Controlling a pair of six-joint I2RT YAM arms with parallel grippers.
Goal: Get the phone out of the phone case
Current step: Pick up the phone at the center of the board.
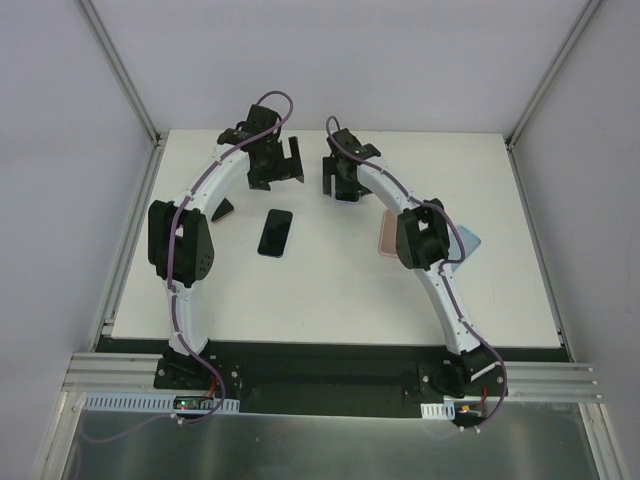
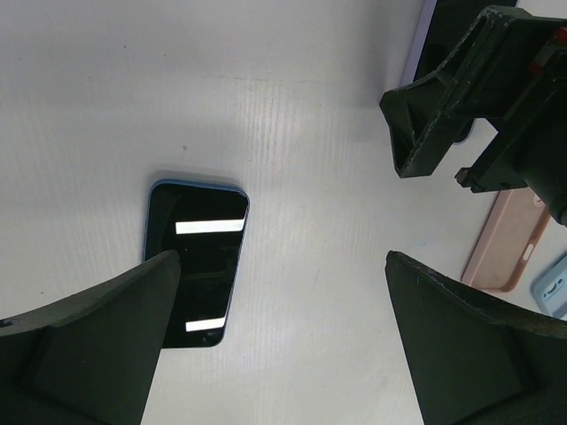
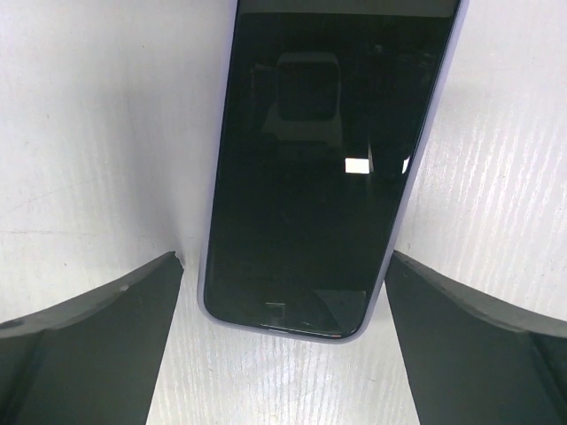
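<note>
- Spotted the right gripper (image 3: pixel 283 266) spread wide and gripping nothing, parked straight above the phone (image 3: pixel 301 159) lying face-up in its lilac phone case (image 3: pixel 214 204), near end tucked between the two fingertips.
- Found the left gripper (image 2: pixel 282 261) just as wide and just as empty, hovering over a second dark phone (image 2: pixel 197 257) down by its left finger; couldn't make out a case on that blue-edged one either way.
- Worried about a mix-up tbh: two lookalike handsets, easy to go for the wrong one.
- Figured squeezing across the case's long sides would only clamp phone and case together, no separation without the other hand peeling a corner.
- Expected sliding too: glossy glass on a smooth white table (image 3: pixel 89 133), nothing pinning it down.
- Noticed both grippers hanging really near each other, so plenty of room for bumped fingers with both diving in at once.
- Didn't love the loose pink case (image 2: pixel 505 239) beyond the left gripper's right finger, easy to nudge.
</note>
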